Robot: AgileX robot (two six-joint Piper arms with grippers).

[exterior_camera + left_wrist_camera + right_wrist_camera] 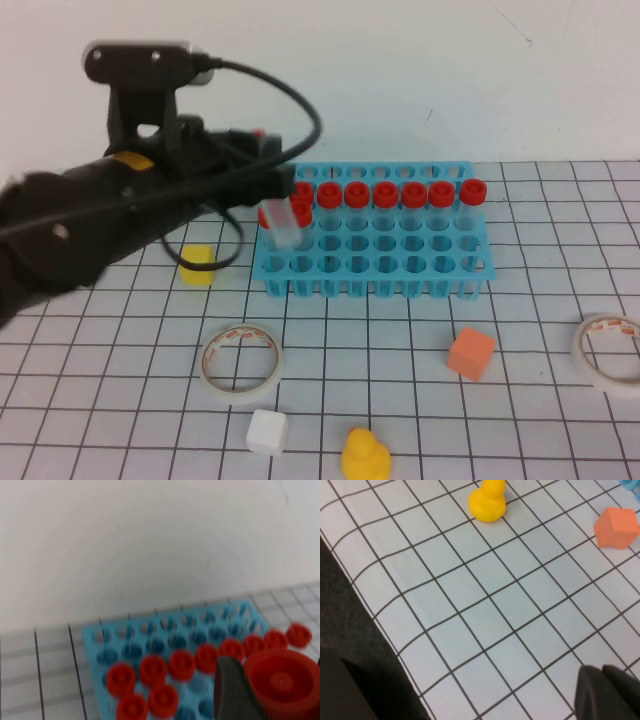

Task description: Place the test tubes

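High view: your left claw [272, 195] was clamped on a red-capped test tube [284, 232] above the left end of the blue rack [400, 268]; it wanted to be plumb over a free hole before lowering.
Left wrist view: a plain white wall stood behind the rack [150, 645].
Right wrist view: your right claw [607, 696] was open, empty, over the gridded desk [470, 605].

Rack [470, 268]: sky-blue moulded plastic, smooth, slight sheen. Test tube [283, 228]: clear plastic, smooth red cap. Duck [365, 455]: glossy yellow plastic. Tape roll [243, 391]: matt off-white paper. Table [100, 380]: matt white gridded covering.
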